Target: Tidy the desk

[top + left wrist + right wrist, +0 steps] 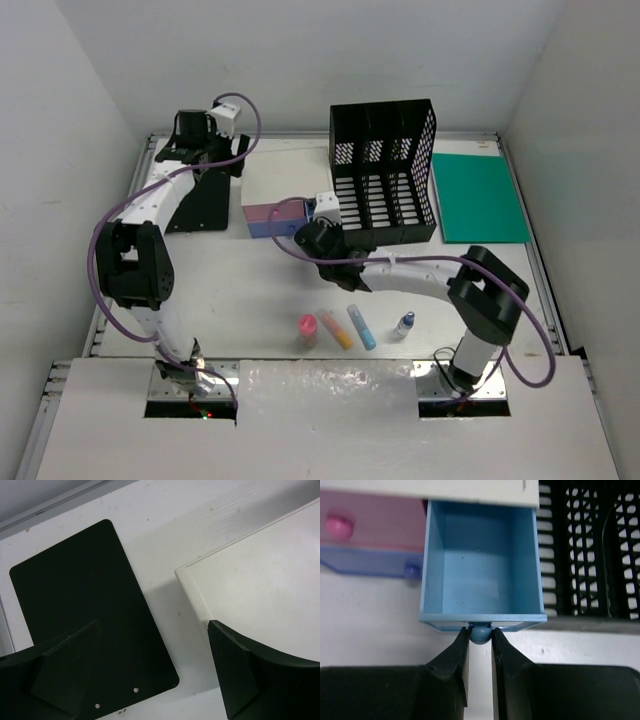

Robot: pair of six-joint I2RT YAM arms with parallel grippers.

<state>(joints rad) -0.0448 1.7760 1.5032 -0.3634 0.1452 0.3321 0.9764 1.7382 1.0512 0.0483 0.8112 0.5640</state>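
Observation:
On the white desk (pixel 250 290) stands a small white-topped drawer box (pixel 272 216). Its blue drawer (pixel 480 575) is pulled out and holds nothing. My right gripper (pixel 480 633) is shut on the drawer's round blue knob (pixel 480 635), one finger on each side. Beside that drawer are a shut pink drawer (pixel 370 530) and a shut purple one (pixel 365 562). My left gripper (pixel 152 630) hangs open at the back left, over the gap between a flat black board (pixel 75 605) and the box's white top (pixel 260 595). Nothing is between its fingers.
A black mesh file organizer (pixel 385 175) stands right of the drawer box, with a green mat (pixel 480 197) beyond it. Near the front lie a pink marker (pixel 308 328), an orange one (pixel 335 328), a blue one (pixel 361 326) and a small bottle (pixel 403 324).

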